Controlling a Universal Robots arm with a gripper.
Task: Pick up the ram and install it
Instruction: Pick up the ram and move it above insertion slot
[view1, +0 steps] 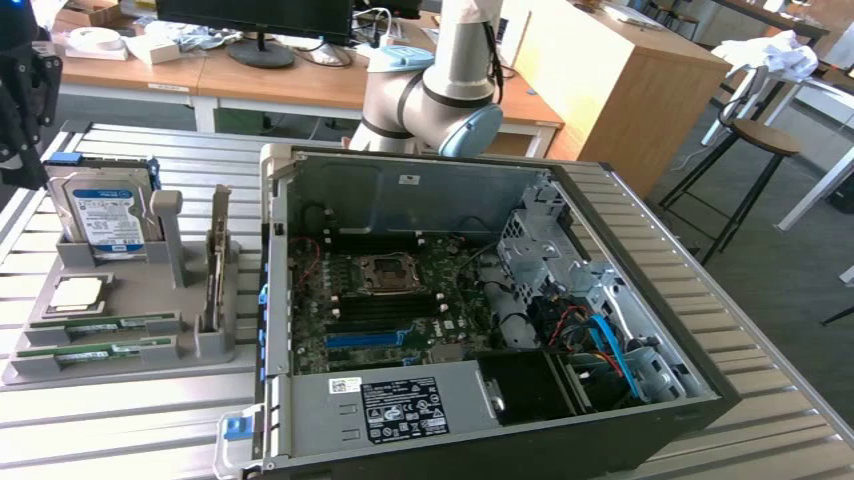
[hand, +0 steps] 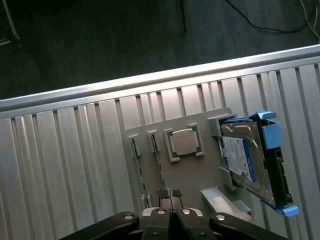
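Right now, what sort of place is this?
Probably a robotics lab: an opened PC case on a slatted metal table, a parts tray beside it, office desks and a stool behind.

I can read no word or number here. At the exterior view's left, the hard drive (view1: 107, 215) wears a blue-and-white label. At lower centre, the power supply (view1: 320, 420) carries a black sticker (view1: 404, 410). Their print is too fine to make out.

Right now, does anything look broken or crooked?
Nothing stands out. Both ram sticks stand on edge in slots of the gray tray, the hard drive stands upright in its holder, and the open computer case looks tidy.
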